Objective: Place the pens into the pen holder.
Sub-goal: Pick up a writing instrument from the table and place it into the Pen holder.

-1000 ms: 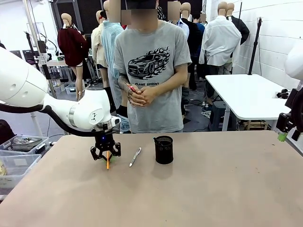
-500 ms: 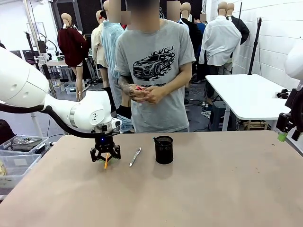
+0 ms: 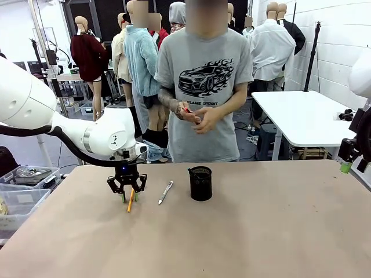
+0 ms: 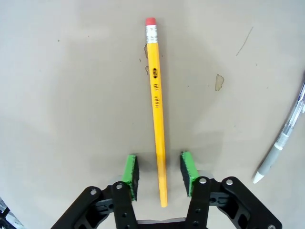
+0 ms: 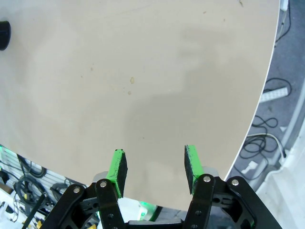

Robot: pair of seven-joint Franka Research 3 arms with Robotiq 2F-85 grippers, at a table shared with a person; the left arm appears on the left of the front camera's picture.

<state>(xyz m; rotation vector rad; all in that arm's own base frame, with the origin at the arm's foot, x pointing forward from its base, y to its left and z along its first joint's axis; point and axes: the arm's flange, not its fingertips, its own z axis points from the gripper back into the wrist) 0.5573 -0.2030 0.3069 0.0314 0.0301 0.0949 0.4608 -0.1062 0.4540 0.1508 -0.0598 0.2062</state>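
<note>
The yellow-orange pencil (image 4: 156, 90) with a pink eraser lies flat on the table, its lower end between the green pads (image 4: 129, 172) of my left gripper (image 4: 159, 171). That gripper is open, with a gap on each side of the pencil. In the front view the left gripper (image 3: 128, 196) hovers low over the pencil (image 3: 131, 201). The silver-white pen (image 3: 166, 191) lies just to its right, seen also as the pen (image 4: 285, 139). The black mesh pen holder (image 3: 200, 183) stands upright right of the pen. My right gripper (image 5: 154, 167) is open over the table's right part.
A person stands at the far edge of the table (image 3: 261, 231), hands (image 3: 200, 119) held together in front of the belly. The table's right edge (image 5: 259, 102) runs close to my right gripper (image 3: 348, 164). Plastic bins (image 3: 23, 191) sit off the left side.
My left gripper's fingers have spread wider and shifted slightly left. The pencil has gone from nearly in line with the fingers to a slant. The person has stepped to the right.
</note>
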